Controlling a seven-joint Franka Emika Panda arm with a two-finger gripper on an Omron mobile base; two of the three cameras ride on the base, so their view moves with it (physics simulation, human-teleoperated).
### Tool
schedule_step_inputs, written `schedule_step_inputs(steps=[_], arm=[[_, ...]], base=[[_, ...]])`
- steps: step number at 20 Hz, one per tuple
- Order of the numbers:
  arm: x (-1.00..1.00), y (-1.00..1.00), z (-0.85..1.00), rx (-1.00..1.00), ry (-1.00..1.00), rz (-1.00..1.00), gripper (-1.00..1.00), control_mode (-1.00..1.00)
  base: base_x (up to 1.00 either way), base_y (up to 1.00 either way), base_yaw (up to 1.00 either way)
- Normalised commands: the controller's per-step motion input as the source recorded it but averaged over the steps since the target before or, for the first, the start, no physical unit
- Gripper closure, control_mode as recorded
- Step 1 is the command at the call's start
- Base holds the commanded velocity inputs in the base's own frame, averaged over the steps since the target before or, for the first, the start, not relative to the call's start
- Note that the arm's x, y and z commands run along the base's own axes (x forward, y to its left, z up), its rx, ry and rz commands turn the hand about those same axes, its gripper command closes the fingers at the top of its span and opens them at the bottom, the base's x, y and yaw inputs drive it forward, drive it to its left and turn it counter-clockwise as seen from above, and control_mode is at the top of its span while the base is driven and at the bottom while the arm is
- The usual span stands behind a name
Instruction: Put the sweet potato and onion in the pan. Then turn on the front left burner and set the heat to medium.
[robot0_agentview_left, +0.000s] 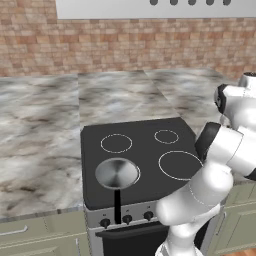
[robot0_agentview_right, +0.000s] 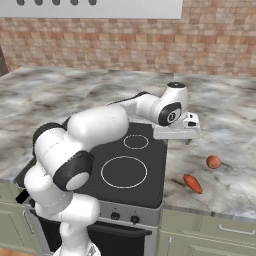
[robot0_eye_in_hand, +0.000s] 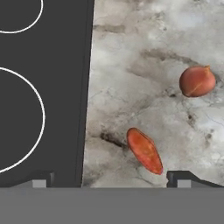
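Lying apart on counter (robot0_agentview_right: 225, 135): sweet potato (robot0_eye_in_hand: 145, 150), onion (robot0_eye_in_hand: 197, 81), beside stovetop (robot0_agentview_right: 150, 180).

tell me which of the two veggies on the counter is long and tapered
The sweet potato, orange-red, nearer the stove. The onion beyond it is a round brownish ball.

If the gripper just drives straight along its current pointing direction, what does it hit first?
Probably the marble counter right of the stovetop. The gripper is open and points down at it, with the sweet potato close to that line and the onion farther off. Depth is unclear.
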Motion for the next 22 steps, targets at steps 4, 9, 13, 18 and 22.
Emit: schedule_step_inputs(steps=[4, 9, 13, 18, 22], arm=[[0.00, -0.47, -0.24, 0.00, 0.01, 0.00, -1.00, -1.00], [0.00, -0.36, -0.37, 0.00, 0.00, 0.00, -1.00, -1.00], [0.00, -0.29, -0.33, 0.00, 0.00, 0.00, -1.00, -1.00], [0.00, -0.04, -0.07, 0.00, 0.00, 0.01, -1.00, -1.00], [-0.23, 0.00, -0.01, 0.00, 0.00, 0.08, -1.00, -1.00]], base=[[0.00, 0.00, 0.00], [0.00, 0.00, 0.00], [0.00, 0.00, 0.00], [0.00, 0.00, 0.00], [0.00, 0.00, 0.00]])
